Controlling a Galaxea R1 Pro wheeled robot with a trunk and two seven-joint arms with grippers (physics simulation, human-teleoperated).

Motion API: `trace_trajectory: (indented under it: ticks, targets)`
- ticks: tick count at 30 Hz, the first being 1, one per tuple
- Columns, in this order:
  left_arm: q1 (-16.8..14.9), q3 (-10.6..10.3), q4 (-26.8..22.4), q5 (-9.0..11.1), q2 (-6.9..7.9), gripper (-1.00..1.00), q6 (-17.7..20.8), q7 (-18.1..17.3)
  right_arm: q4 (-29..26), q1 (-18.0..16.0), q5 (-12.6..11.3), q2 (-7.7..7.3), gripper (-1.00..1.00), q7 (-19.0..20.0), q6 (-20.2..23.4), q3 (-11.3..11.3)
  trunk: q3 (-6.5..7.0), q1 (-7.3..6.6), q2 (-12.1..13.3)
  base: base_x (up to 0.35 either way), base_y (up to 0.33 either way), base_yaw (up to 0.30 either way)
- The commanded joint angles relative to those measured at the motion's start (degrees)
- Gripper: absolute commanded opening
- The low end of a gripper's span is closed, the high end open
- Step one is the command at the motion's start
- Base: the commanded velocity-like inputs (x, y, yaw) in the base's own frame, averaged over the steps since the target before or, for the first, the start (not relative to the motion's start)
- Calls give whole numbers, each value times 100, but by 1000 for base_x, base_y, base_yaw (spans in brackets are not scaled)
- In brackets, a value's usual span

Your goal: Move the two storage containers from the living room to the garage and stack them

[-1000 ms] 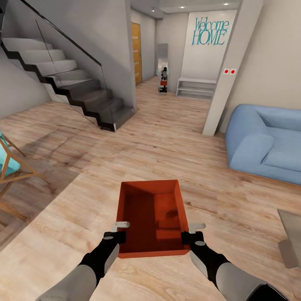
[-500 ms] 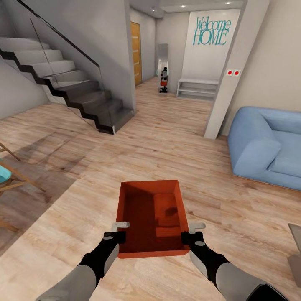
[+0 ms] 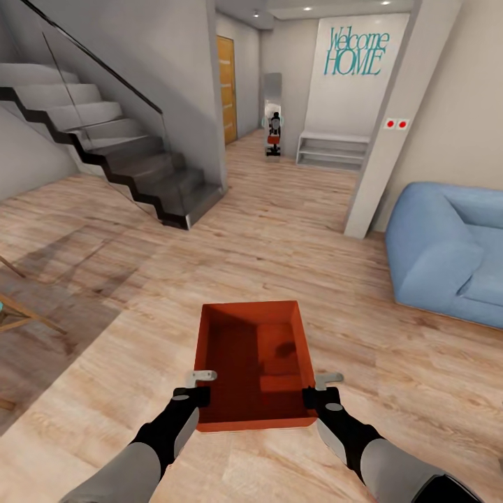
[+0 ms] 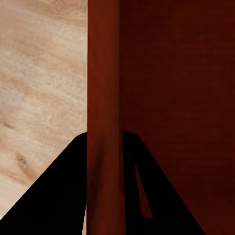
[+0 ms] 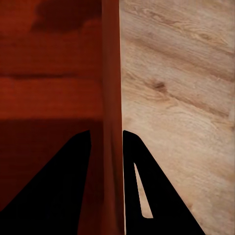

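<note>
Between two grippers (image 3: pixel 200 378) (image 3: pixel 323 383) — one container (image 3: pixel 254 360)

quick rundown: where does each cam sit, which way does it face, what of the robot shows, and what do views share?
Head view: on the robot's head, looking forward and down over the wood floor toward the hallway; both forearms and the left gripper and right gripper show.
Left wrist view: along the fingers clamped on the storage container wall.
Right wrist view: same, fingers astride the opposite wall.
Shared: the container and floor appear in all three.
</note>
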Motion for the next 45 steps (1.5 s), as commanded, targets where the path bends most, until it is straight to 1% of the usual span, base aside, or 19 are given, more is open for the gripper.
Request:
trace_trajectory:
  ticks: [1, 45]
  targets:
    - [2, -128, 29, 158, 108, -100, 29, 65, -33, -11, 33, -17, -100, -47, -9, -9, -6, 4, -5, 304, 0, 0]
    - [2, -128, 36, 159, 108, -100, 29, 69, -33, -11, 34, -17, -100, -34, -39, -9, -6, 4, -5, 304, 0, 0]
